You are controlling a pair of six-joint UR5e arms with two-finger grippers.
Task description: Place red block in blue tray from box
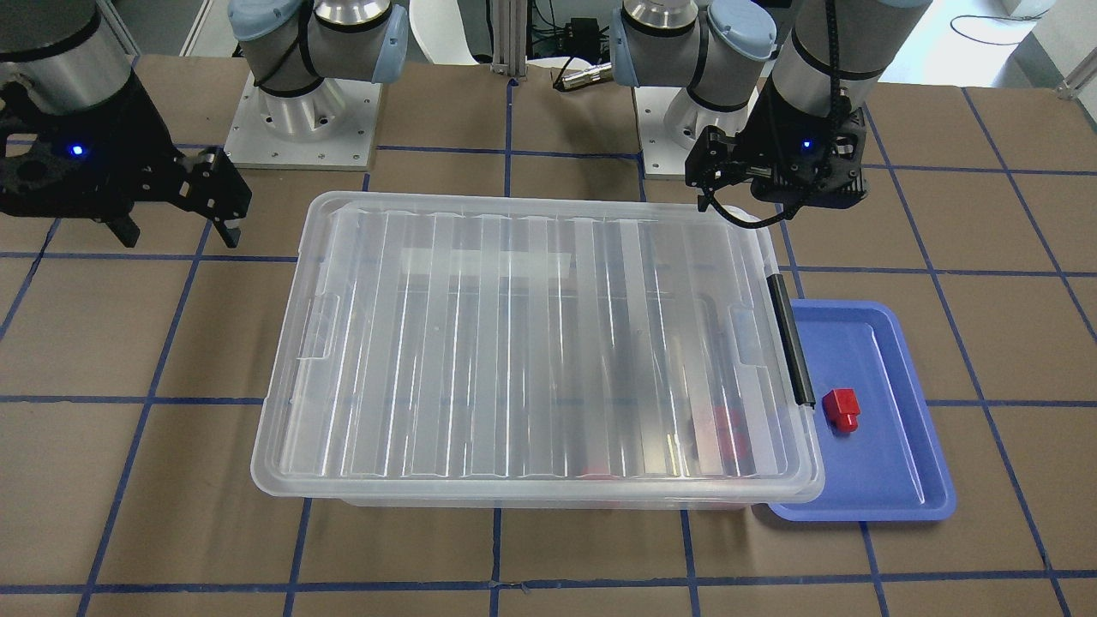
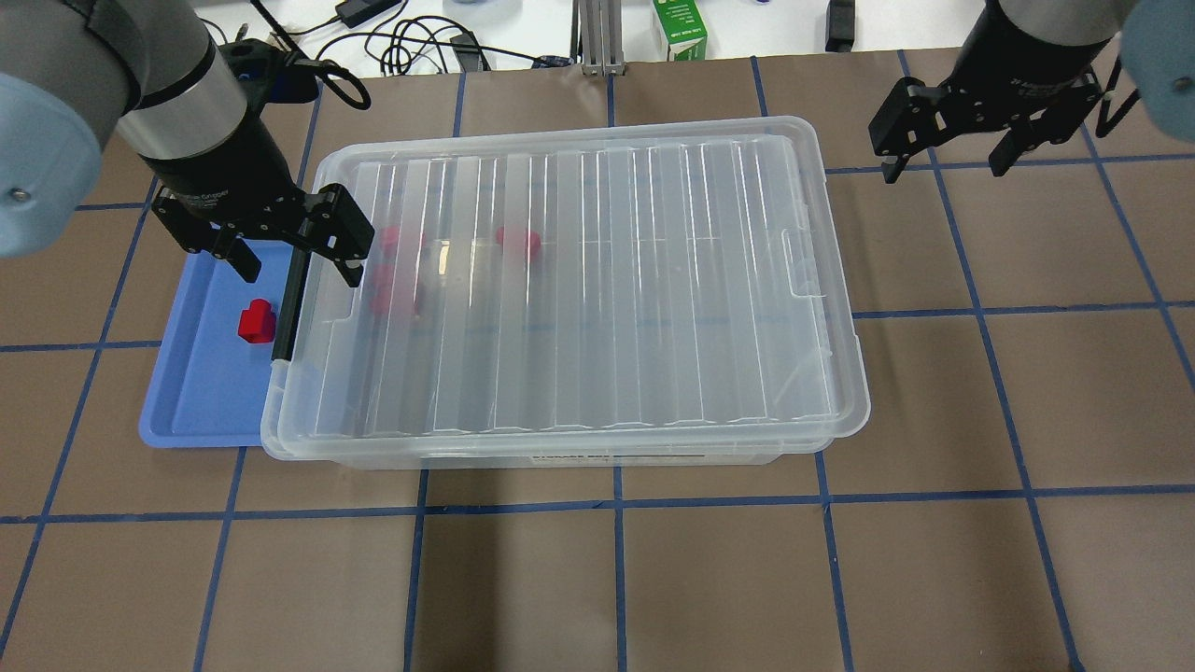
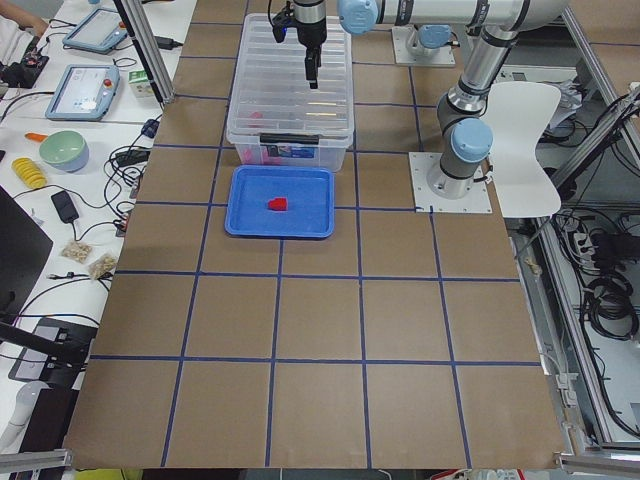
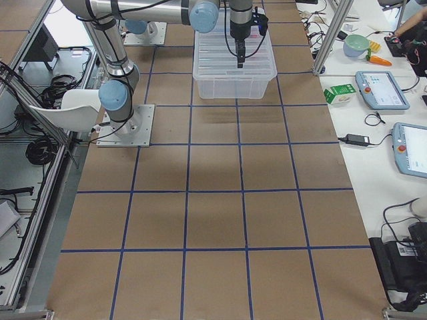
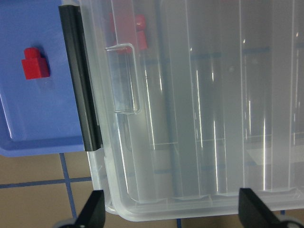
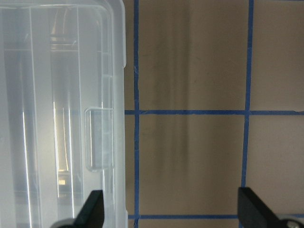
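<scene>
A red block [image 1: 842,409] lies in the blue tray [image 1: 891,480], also seen in the overhead view [image 2: 255,322] and the left wrist view [image 5: 34,64]. The clear box [image 2: 579,280] stands beside the tray with its lid on. A black latch [image 2: 289,299] is on the tray end. Several more red blocks [image 2: 518,241] show dimly through the lid. My left gripper [image 2: 289,257] hangs open and empty above the box's latch end. My right gripper [image 2: 948,163] is open and empty over bare table beyond the box's other end.
The blue tray [image 2: 196,411] touches the box's latch end. A green carton [image 2: 680,28] and cables lie at the table's far edge. Both arm bases [image 1: 300,120] stand behind the box. Brown table with blue tape lines surrounds the box.
</scene>
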